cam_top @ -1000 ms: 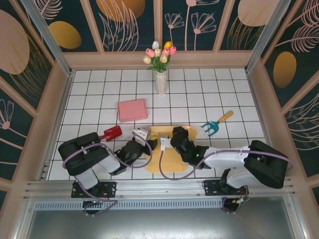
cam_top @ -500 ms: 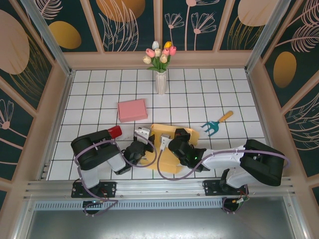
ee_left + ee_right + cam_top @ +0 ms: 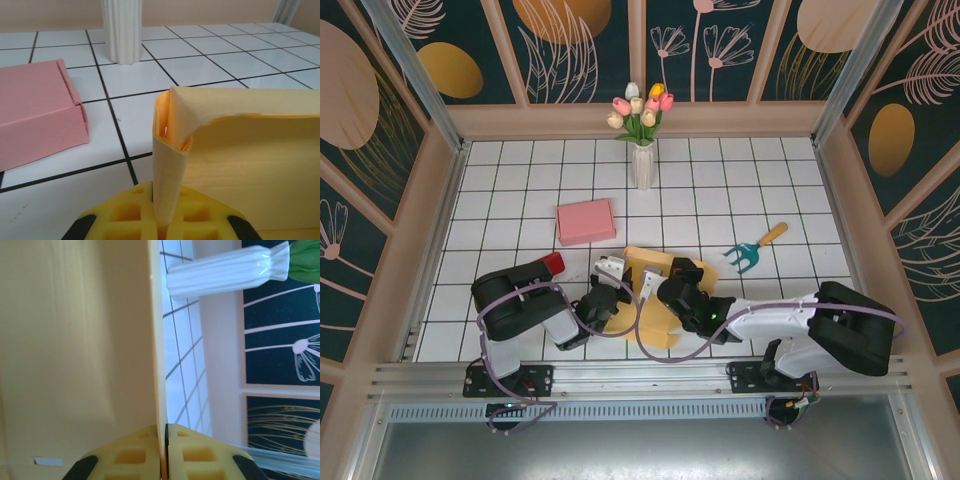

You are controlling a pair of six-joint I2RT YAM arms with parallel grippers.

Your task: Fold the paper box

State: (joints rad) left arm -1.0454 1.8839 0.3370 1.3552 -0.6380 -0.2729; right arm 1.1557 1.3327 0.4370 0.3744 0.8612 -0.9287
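The yellow paper box (image 3: 658, 325) lies partly unfolded on the tiled table between my two arms, with one side raised. My left gripper (image 3: 611, 277) is at its left edge. In the left wrist view this gripper (image 3: 162, 221) is shut on a curled, doubled flap of the paper box (image 3: 250, 165) that stands upright between the pads. My right gripper (image 3: 676, 277) is at the box's middle. In the right wrist view it (image 3: 164, 452) is shut on the thin edge of a box panel (image 3: 75, 340).
A pink closed box (image 3: 586, 221) lies behind and left of the yellow one. A white vase of tulips (image 3: 642, 165) stands at the back centre. A teal hand rake (image 3: 750, 255) lies to the right. A red scoop (image 3: 551, 263) peeks out beside my left arm.
My left gripper has shut on the box's left flap and its arm has swung right, over the red scoop. The yellow sheet has turned slightly clockwise between the grippers.
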